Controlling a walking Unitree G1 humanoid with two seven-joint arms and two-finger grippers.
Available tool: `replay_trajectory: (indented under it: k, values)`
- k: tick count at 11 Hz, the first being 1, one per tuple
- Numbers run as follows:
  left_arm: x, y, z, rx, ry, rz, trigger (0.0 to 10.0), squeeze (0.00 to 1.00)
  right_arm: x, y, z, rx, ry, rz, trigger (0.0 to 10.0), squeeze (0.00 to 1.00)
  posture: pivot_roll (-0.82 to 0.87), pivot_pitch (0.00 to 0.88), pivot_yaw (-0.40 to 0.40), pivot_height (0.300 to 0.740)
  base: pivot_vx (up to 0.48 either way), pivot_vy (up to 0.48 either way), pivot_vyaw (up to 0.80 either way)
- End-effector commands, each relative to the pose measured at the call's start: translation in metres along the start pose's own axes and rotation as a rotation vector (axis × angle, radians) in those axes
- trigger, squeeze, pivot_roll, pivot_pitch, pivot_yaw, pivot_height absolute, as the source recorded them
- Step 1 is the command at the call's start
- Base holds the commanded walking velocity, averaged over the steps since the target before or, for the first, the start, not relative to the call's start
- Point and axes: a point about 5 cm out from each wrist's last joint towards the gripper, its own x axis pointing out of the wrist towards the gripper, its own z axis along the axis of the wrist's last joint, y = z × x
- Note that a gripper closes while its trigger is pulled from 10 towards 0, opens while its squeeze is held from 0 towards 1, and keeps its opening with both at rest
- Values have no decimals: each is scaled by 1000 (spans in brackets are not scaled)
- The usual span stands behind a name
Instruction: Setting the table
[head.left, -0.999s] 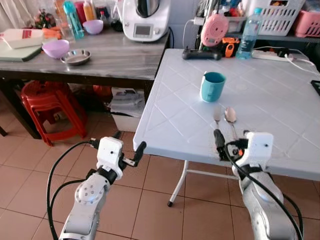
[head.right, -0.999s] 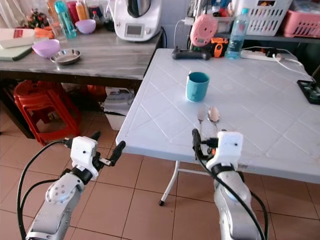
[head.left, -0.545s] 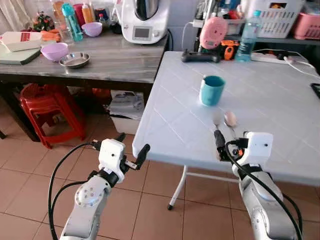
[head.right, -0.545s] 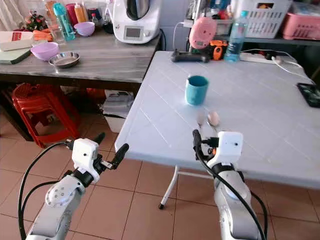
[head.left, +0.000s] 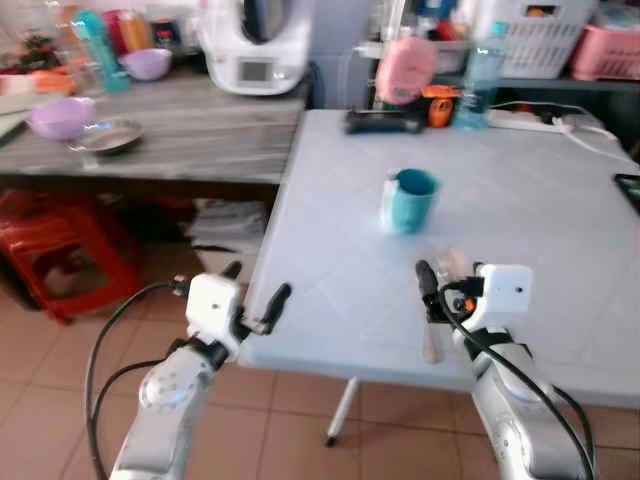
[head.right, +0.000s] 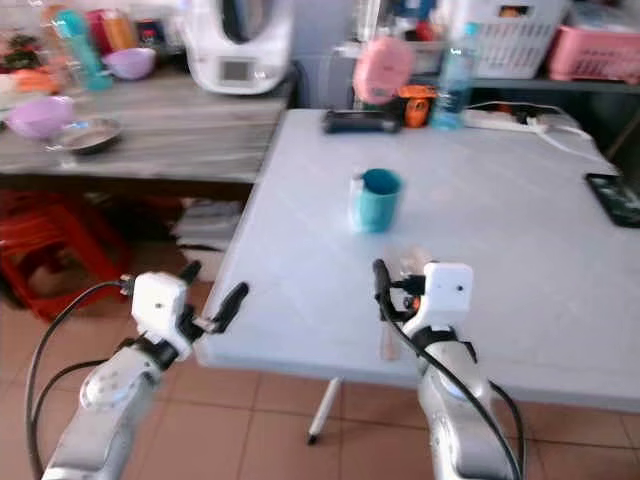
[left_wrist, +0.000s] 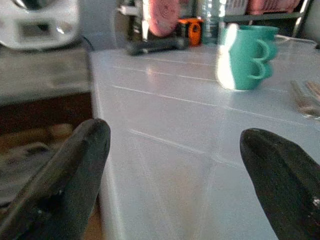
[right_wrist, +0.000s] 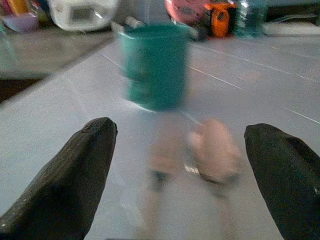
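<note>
A home kitchen: a counter (head.left: 180, 125) at 10 o'clock holds bowls (head.left: 58, 115) and a food processor (head.left: 250, 45).

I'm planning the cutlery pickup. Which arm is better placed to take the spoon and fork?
The right. The right gripper is open over the table, at the spoon and fork; the left gripper is at the table's edge.
</note>
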Motion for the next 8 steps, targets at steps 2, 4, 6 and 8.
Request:
replay_trajectory:
  k: [2, 4, 6, 8]
  values:
    - [-7, 4, -3, 11, 28, -22, 10000, 0, 1, 4, 2, 8, -4, 15, 10000, 0, 23, 19, 32, 740, 0, 0, 0]
    - [-15, 6, -9, 17, 67, -90, 10000, 0, 1, 6, -3, -2, 22, 11, 10000, 0, 23, 23, 29, 740, 0, 0, 0]
    - [-18, -1, -11, -8, 78, -225, 10000, 0, 1, 5, -9, -13, 68, 9, 10000, 0, 22, 29, 30, 740, 0, 0, 0]
    - [-17, -7, -10, -35, 59, -294, 10000, 0, 5, 5, -15, -25, 125, 12, 10000, 0, 19, 31, 29, 740, 0, 0, 0]
